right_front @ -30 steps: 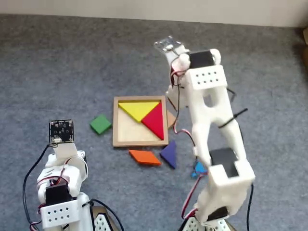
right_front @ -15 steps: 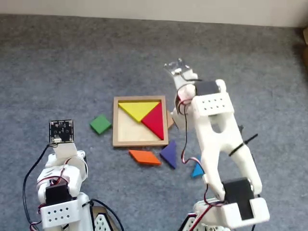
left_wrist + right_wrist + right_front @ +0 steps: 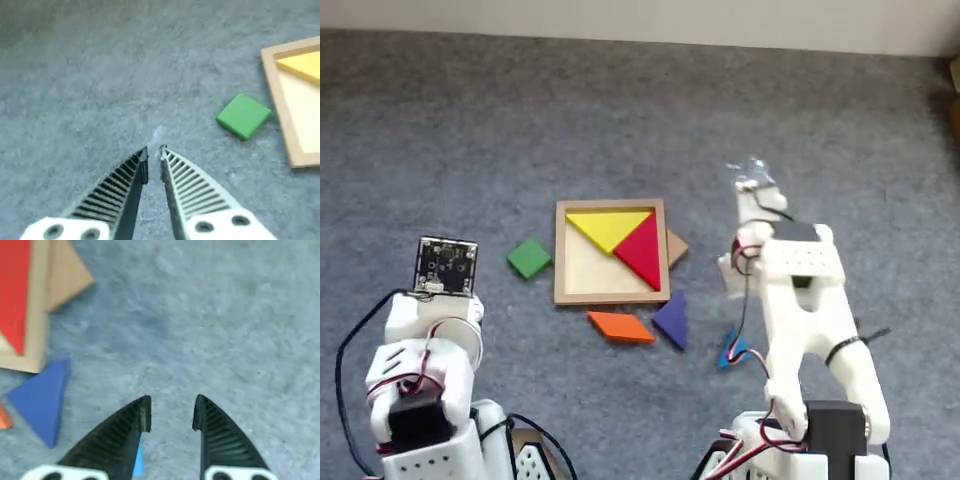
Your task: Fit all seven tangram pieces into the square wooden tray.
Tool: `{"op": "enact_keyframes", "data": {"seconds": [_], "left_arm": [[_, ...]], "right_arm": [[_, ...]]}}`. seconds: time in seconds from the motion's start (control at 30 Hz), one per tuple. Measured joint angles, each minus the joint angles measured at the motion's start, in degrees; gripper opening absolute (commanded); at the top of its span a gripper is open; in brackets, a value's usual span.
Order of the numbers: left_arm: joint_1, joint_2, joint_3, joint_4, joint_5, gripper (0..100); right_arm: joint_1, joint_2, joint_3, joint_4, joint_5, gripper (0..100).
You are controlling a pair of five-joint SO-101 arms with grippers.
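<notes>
Right wrist view: right gripper [image 3: 171,412], jaws apart, hangs near the tray [image 3: 37,315] just beyond the light blue triangle [image 3: 138,462]; a skewed descent could shove it away.

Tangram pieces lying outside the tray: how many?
5. Green square left of the tray; tan piece at its right edge; orange piece and dark blue triangle on its near side; light blue piece farther right, partly hidden by the right arm.

Bare carpet [image 3: 225,315] ahead of right hand [image 3: 171,415]
</notes>
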Motion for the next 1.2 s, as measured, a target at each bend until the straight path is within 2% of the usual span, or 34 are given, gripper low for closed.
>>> {"op": "enact_keyframes", "data": {"seconds": [0.23, 0.43, 0.6, 0.8, 1.2], "left_arm": [[5.36, 22.77, -15.03, 2.81, -6.51, 23], [5.71, 45.36, -25.85, 2.81, -11.69, 24], [9.49, 62.86, -32.53, 2.81, -16.79, 24], [12.84, 83.34, -42.81, 2.81, -17.32, 24], [13.1, 119.03, -69.1, 2.73, -17.23, 23]], "right_arm": [[6.77, 0.0, 6.42, -5.98, 0.0, 14.7], [10.2, -0.09, 11.16, -11.16, 0.0, 14.7], [10.64, -0.26, 15.3, -15.74, 0.0, 14.7], [10.64, -1.49, 17.85, -18.02, 0.0, 14.7], [11.96, -1.49, 18.02, -19.16, -0.09, 14.7]]}}
